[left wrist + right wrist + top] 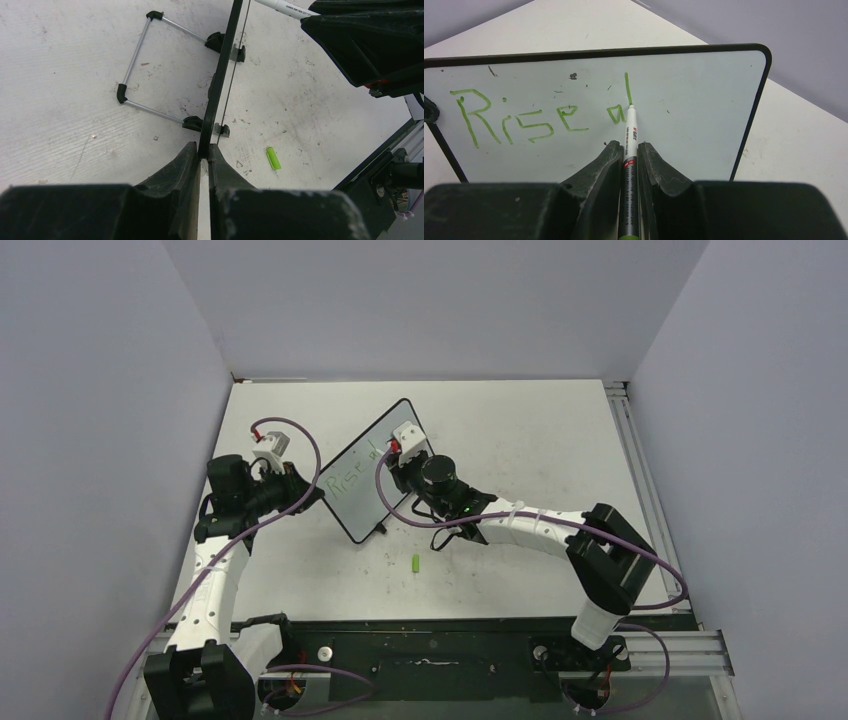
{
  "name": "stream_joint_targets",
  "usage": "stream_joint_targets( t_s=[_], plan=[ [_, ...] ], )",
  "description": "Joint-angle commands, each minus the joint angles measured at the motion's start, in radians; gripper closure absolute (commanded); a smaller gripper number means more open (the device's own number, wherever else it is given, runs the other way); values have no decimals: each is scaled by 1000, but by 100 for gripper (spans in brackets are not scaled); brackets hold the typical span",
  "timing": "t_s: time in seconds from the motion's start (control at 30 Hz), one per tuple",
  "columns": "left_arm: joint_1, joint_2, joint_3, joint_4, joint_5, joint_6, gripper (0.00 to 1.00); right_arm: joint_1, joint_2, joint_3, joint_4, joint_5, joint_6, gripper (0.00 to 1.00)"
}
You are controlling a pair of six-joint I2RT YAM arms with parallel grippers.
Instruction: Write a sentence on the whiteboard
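Writing in progress: marker tip on board.
The left gripper [204, 152] pinches the board's [704, 110] edge; the right gripper [629, 147] is closed on the marker [630, 130], tip touching just past "Rise" of the sentence [524, 120]. Board upright mid-table, cap [416, 563] at its 5 o'clock. Press lightly; advance toward 3 o'clock, baseline level.

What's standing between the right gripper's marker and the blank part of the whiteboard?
Nothing visible. The marker touches the whiteboard with its tip just past "Rise", with bare surface to its right. The left gripper clamps the board's edge.
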Motion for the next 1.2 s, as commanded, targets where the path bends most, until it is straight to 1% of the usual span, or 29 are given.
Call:
stream_joint_targets(
  t_s=[0.0,0.97,1.17],
  plan=[
    [2,-13,47,29,19,-1,100,5,10,43,55,19,7,95],
    [3,-14,48,29,18,-1,100,-17,19,20,40,56,14,95],
    [4,-15,47,29,20,-1,100,-16,15,11,31,53,39,95]
  ],
)
